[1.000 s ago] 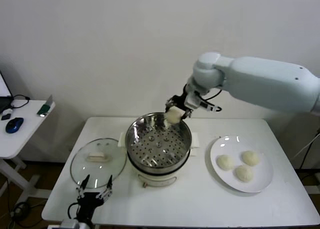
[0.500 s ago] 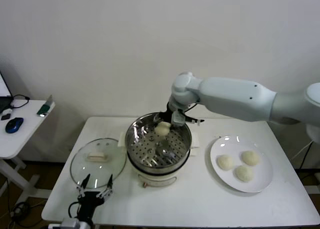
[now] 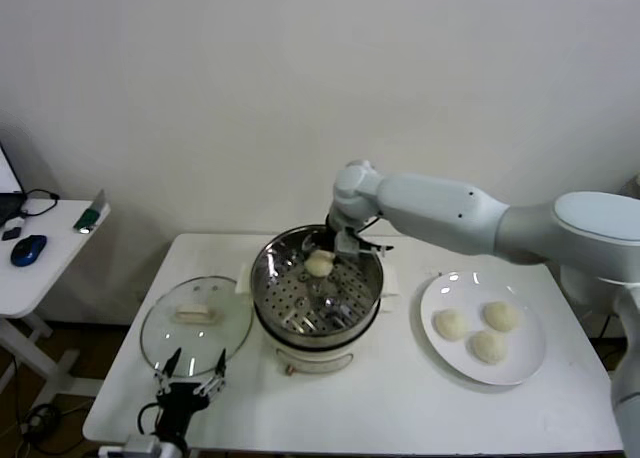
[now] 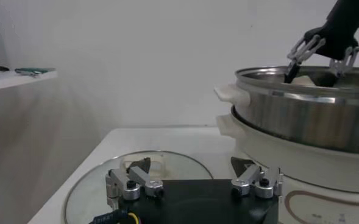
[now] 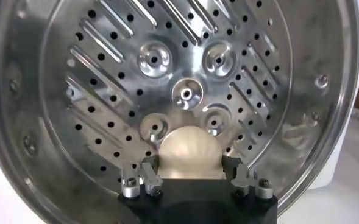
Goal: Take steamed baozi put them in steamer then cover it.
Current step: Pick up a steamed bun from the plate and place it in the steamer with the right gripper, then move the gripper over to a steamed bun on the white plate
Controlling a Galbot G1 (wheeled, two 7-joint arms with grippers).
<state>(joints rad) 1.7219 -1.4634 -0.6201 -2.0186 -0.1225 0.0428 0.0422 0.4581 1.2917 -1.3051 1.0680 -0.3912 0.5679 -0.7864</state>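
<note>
Landmark: round shiny stainless-steel steamer (image 3: 316,296) with a perforated tray, mid-table on the white table (image 3: 400,408).
Right pincer (image 3: 335,246): reaches down inside the steamer's far rim, fingers spread wide either side of a cream-white round bun (image 5: 188,153) lying on the tray.
Other buns: three cream-white dough buns (image 3: 477,332) on a flat white plate (image 3: 520,363), right of the steamer.
Cover: clear glass lid (image 3: 196,324) with cream handle, flat on the table left of the steamer.
Left pincer (image 4: 191,185): wide apart, idle just above the lid's near edge.
</note>
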